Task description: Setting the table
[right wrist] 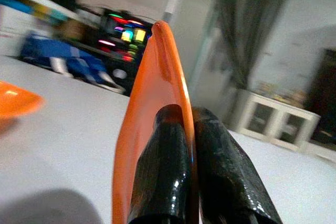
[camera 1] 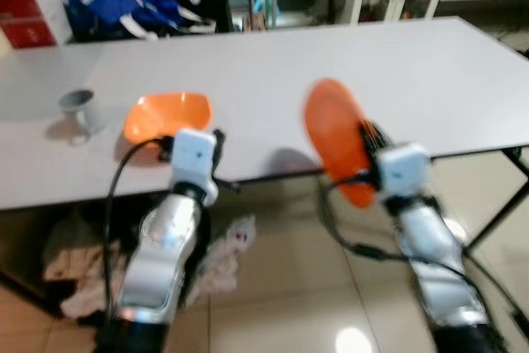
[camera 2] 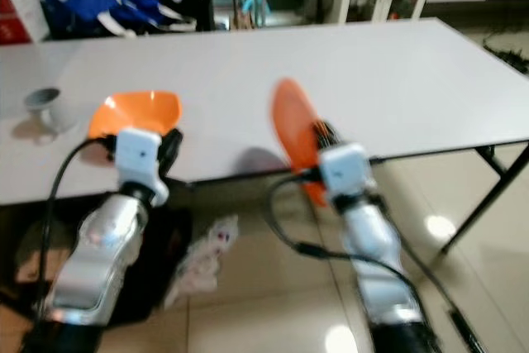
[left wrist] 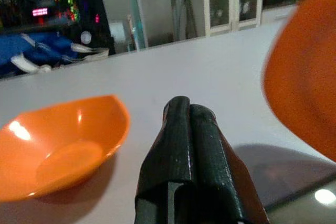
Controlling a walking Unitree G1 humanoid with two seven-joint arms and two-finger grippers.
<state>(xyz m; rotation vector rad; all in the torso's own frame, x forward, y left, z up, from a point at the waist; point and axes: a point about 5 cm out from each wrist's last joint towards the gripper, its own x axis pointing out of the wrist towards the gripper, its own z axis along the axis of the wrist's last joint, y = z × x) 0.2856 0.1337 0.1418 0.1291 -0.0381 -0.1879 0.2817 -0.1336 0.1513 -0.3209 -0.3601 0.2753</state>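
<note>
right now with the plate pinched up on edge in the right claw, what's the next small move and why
Probably carry the right claw forward over the white table and tip the orange plate flat before letting go. The plate stands on edge, clamped at its rim, part of it hanging past the table's near edge. The orange bowl already rests on the table by the shut left claw.

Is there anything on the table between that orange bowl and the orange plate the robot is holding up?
No. In the left eye view, only bare white table lies between the orange bowl and the orange plate.
</note>
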